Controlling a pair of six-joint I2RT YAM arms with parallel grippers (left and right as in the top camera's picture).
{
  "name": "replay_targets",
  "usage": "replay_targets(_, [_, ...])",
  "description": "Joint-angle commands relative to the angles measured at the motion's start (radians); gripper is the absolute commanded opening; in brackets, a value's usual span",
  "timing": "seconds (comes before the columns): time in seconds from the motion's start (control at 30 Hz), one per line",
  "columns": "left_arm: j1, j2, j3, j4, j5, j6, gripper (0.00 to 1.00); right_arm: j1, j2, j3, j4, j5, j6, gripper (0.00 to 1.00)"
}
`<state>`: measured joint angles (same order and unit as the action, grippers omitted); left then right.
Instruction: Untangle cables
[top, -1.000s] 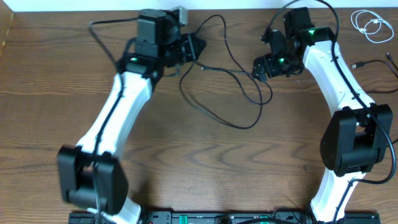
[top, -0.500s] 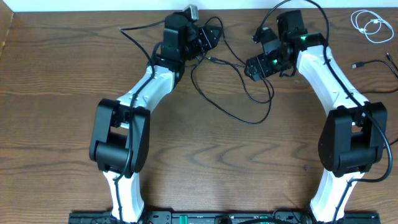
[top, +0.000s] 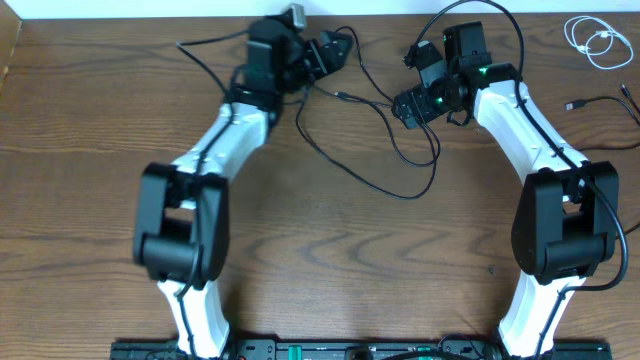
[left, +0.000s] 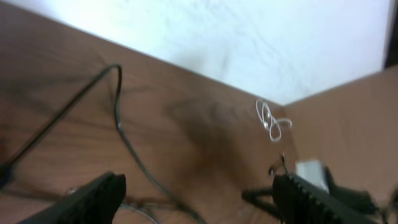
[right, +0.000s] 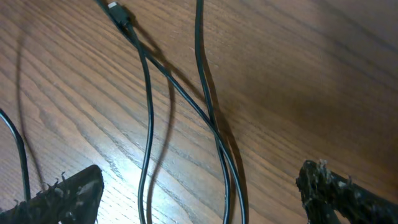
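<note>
Black cables (right: 204, 74) sprawl over the wooden bench (top: 320, 270) in the stretch between the two tools, looping out in front of them toward the bench's middle. The left arm (top: 215, 150) reaches to the far edge. There the left tool (top: 330, 52) hovers with its fingers (left: 93, 199) spread wide and nothing between them. One of the cables lies on the bench beyond its tips. The right arm (top: 525, 110) reaches in from the other side, and the right tool (top: 412, 102) sits low over the tangle, its fingers (right: 62, 199) likewise wide apart. Two black cables run along the bench through the gap between those fingers and meet just ahead of the tips; as far as the wrist view shows, neither finger touches them. A short white cable (top: 595, 42) lies coiled well off to the right tool's outer side, apart from the black ones. A small plug (right: 118, 12) ends one black cable, a little ahead of the right tool.
</note>
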<state>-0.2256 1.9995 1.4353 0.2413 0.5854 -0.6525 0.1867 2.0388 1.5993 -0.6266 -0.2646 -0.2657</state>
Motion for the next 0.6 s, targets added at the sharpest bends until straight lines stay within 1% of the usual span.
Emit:
replay_targets(0.0, [0.047, -0.135, 0.018, -0.192, 0.13, 0.226, 0.78, 0.005, 0.009, -0.008, 0.0, 0.004, 0.004, 0.95])
replay_targets(0.07, [0.053, -0.164, 0.018, -0.384, 0.098, 0.357, 0.77, 0.009, 0.009, -0.008, -0.002, 0.003, 0.008, 0.95])
replay_targets(0.1, [0.053, -0.173, 0.018, -0.484, 0.043, 0.407, 0.77, 0.011, 0.009, -0.008, -0.002, 0.003, 0.008, 0.95])
replay_targets(0.17, [0.05, -0.178, 0.018, -0.64, -0.083, 0.483, 0.78, 0.012, 0.009, -0.008, -0.001, 0.003, 0.008, 0.95])
replay_targets(0.23, [0.046, -0.176, 0.017, -0.754, -0.211, 0.523, 0.78, 0.012, 0.009, -0.008, -0.001, 0.003, 0.008, 0.95])
replay_targets(0.33, [0.039, -0.176, 0.017, -0.85, -0.393, 0.525, 0.78, 0.014, 0.009, -0.008, -0.005, 0.003, 0.012, 0.95])
replay_targets(0.57, [0.017, -0.176, 0.017, -0.931, -0.679, 0.525, 0.78, 0.034, 0.009, -0.008, -0.009, 0.003, 0.015, 0.95])
